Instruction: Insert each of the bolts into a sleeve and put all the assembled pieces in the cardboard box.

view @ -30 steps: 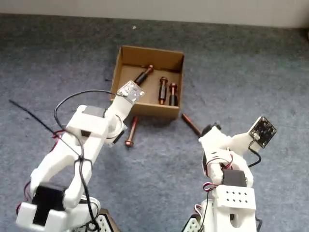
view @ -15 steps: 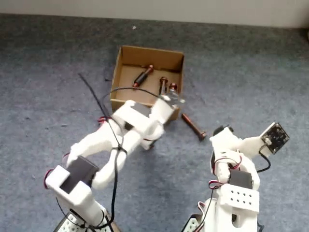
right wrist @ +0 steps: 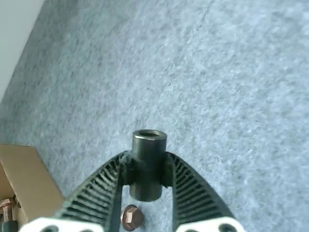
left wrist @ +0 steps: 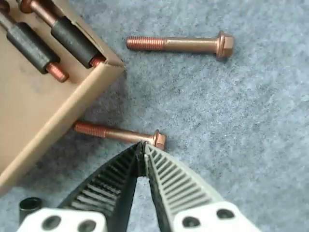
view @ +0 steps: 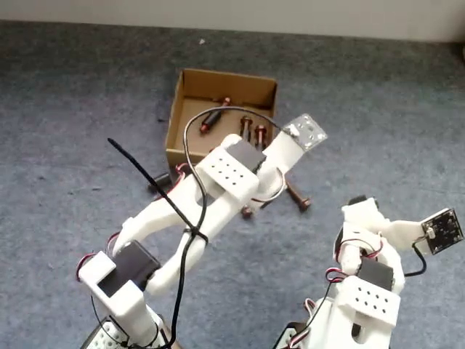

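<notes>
**Left claw shut above a loose bolt; right claw holding a sleeve**

Materials. The cardboard box [view: 174, 120] is plain brown, square and open-topped. Three assembled pieces [view: 245, 131] lie in it, copper-coloured bolts through matt black tubes. Two bare bolts lie on the counter. The near bolt [left wrist: 120, 134], flange-headed with a threaded tip, lies beside the box's outer wall. The far bolt [left wrist: 181, 44] lies well apart from it, past the box corner. A loose sleeve [left wrist: 30, 209] sits near the same wall. The left claw [left wrist: 144, 147] has black ribbed fingers pressed tip to tip with nothing between them, and hangs just above the near bolt's head. The right claw [right wrist: 147, 166] grips the held sleeve [right wrist: 149, 145], a smooth dark tube, upright with its bore showing.

Change. Since a second ago the left arm [view: 225, 174] has swung from the box's front left to its front right corner. The right arm [view: 367, 225] has drawn back rightward.

Surroundings. The counter [view: 378, 109] carries grey, short-piled carpet. A pale wall [view: 218, 11] runs along its far edge.
</notes>
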